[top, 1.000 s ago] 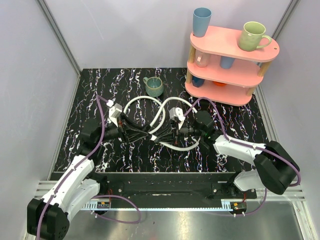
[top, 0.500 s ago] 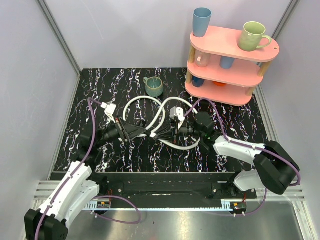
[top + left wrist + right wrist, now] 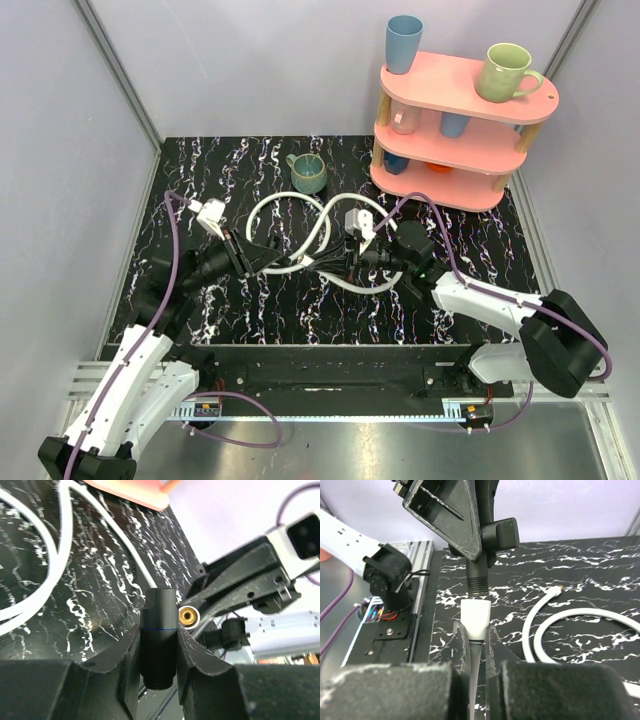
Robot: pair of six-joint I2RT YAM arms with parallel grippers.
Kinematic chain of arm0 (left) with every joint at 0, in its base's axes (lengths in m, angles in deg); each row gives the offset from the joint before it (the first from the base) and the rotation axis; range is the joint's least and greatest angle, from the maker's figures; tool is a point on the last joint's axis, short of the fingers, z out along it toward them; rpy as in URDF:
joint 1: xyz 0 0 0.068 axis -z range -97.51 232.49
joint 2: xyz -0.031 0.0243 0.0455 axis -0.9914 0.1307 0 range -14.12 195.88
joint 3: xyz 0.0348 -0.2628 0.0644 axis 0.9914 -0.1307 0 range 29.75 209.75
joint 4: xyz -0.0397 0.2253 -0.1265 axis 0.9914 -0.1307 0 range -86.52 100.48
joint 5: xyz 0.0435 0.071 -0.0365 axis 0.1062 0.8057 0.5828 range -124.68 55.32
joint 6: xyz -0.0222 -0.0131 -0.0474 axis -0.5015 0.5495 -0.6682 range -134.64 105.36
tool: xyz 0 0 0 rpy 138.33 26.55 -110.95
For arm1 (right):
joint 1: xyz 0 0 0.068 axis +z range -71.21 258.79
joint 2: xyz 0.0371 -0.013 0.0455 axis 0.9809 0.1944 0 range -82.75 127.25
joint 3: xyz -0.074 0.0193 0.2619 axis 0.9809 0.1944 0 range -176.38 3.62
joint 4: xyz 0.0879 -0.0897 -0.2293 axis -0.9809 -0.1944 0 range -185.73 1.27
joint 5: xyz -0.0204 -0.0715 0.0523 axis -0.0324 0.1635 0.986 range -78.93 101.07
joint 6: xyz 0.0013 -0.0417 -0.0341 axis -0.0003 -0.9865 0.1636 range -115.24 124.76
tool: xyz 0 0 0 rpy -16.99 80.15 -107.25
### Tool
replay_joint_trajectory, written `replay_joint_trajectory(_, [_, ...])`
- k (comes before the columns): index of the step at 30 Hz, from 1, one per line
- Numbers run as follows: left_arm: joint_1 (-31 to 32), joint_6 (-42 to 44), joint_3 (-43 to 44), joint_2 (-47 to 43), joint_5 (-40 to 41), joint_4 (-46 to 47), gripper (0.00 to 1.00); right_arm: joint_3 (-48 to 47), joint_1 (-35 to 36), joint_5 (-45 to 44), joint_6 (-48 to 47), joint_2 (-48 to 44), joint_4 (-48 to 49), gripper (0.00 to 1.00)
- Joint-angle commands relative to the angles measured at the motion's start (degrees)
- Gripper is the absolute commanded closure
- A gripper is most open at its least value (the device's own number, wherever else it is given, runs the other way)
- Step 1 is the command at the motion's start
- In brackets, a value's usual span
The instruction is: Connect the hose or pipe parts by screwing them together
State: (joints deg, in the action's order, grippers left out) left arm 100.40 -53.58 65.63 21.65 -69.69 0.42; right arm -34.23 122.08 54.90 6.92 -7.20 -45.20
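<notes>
One white hose lies in loops at mid-table, behind my grippers and curving under the right gripper. My left gripper (image 3: 272, 258) is shut on a black cylindrical fitting (image 3: 159, 635) with a thin blue ring. My right gripper (image 3: 330, 265) is shut on a white hose-end fitting (image 3: 475, 617) with a brass bore (image 3: 188, 615). In the right wrist view the black fitting's threaded end (image 3: 477, 582) sits right at the white fitting's mouth. I cannot tell whether the threads are engaged. A loose hose end (image 3: 555, 591) rests on the table to the left.
A green mug (image 3: 308, 173) stands just behind the hose. At the back right is a pink three-tier shelf (image 3: 455, 140) carrying several cups. Purple cables (image 3: 178, 250) trail from both wrists. Grey walls close in the left and right sides.
The left wrist has rolled, its camera block swinging left and back, and the left arm has shifted leftward. The right gripper has edged slightly right. Both stay shut on their fittings.
</notes>
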Motion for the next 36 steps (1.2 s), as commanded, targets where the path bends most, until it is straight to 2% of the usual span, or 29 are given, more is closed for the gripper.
replay_joint_trajectory(1, [-0.07, -4.19, 7.09, -0.26, 11.17, -7.33, 1.00, -1.53, 0.31, -5.85, -6.28, -3.21, -1.86, 1.00])
replay_joint_trajectory(6, [-0.07, -12.38, 7.89, -0.09, 15.31, -6.55, 1.00, -2.67, 0.83, -8.93, -12.06, -3.13, -5.55, 1.00])
replay_joint_trajectory(11, [-0.07, -18.80, 9.29, 0.35, 18.56, -8.12, 1.00, -1.97, 6.88, -25.26, -26.28, -2.52, -5.04, 1.00])
replay_joint_trajectory(13, [-0.07, -19.77, 9.47, 0.53, 18.83, -8.92, 1.00, -2.32, 8.73, -29.92, -30.26, -1.81, -4.77, 1.00])
replay_joint_trajectory(16, [-0.07, -22.05, 9.04, 0.71, 18.83, -9.18, 1.00, -2.06, 11.64, -32.31, -35.55, 0.12, -2.76, 1.00])
replay_joint_trajectory(26, [-0.07, -25.84, 8.60, 4.48, 13.57, -13.66, 1.00, 0.40, 13.84, -31.09, -41.52, 3.37, 8.05, 1.00])
replay_joint_trajectory(36, [-0.07, -26.37, 8.77, 3.78, 14.08, -14.80, 1.00, 1.28, 14.28, -30.47, -40.74, 4.34, 8.50, 1.00])
